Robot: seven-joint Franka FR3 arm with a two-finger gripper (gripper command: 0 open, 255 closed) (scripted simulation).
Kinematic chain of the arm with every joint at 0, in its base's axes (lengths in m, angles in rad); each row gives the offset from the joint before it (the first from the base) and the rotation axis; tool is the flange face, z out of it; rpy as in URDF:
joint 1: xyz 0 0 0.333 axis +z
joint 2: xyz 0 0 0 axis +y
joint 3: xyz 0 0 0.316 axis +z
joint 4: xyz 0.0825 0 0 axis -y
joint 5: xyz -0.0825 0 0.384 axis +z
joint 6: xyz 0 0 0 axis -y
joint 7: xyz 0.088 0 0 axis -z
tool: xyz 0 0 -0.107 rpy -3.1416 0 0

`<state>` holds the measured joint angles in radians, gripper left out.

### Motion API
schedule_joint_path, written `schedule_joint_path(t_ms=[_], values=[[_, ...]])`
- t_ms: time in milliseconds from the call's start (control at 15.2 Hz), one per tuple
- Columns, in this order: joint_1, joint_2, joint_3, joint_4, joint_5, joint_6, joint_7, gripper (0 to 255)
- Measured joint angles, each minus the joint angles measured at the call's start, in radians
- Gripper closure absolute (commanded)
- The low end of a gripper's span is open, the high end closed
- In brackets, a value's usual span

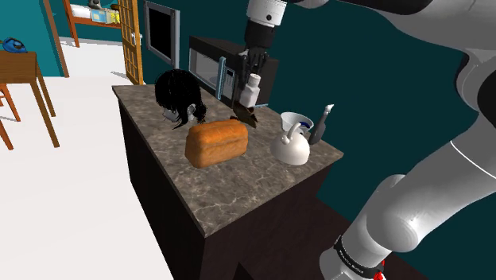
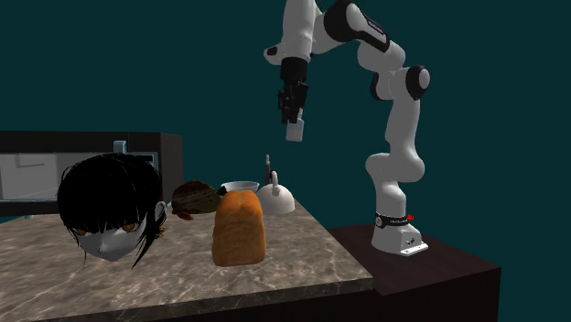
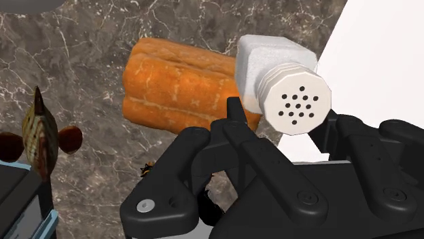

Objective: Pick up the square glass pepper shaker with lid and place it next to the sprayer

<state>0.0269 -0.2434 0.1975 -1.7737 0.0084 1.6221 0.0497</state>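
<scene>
Hanging high over the marbled counter (image 1: 238, 187) in the shoulder view, the black gripper (image 1: 253, 75) clasps the white pepper shaker (image 1: 251, 92) above the bread loaf (image 1: 216, 143), the sprayer (image 1: 322, 126) to that view's right. Teal walls (image 2: 137, 64) back the second exterior view. Wrist view: fingers (image 3: 238, 125) pinch beside the perforated lid (image 3: 295, 98); it seems light, rigid, slippery, breakable.

Teal walls (image 1: 381, 48), white floor (image 1: 79, 199) — marble-look counter (image 1: 230, 191) w/ microwave (image 1: 208, 60), wooden table (image 1: 20, 68) beyond.

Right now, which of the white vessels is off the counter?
The pepper shaker with the perforated lid: it is clasped in the tool, up in the air, while the white kettle and white bowl stand on the counter.
</scene>
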Motion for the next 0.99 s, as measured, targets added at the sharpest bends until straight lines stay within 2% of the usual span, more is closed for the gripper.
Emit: schedule_joint_path(t_ms=[594,990], values=[[-0.068,-0.127,-0.148,-0.131,-0.01,0.006,-0.214,255],[-0.116,-0.162,-0.255,-0.158,-0.037,0.001,-0.364,255]])
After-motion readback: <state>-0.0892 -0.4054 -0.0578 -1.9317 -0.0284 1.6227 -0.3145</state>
